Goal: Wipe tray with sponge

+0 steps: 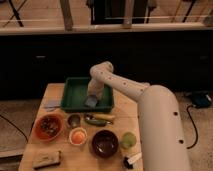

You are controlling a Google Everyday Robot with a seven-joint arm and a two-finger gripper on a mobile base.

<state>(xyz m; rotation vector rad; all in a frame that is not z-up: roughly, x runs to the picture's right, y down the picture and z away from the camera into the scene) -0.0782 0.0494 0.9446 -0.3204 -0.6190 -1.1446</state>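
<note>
With the tool (pixel 93 99) low over the small grey-blue squarish sponge (pixel 91 102) inside the large dark-green plastic tray (pixel 75 95), grip state I cannot tell, a hard stroke might shove the tray across the wooden worktop (pixel 55 92).

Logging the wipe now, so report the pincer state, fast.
Pincer: down inside the green tray, right on the sponge; open or closed cannot be told.
</note>
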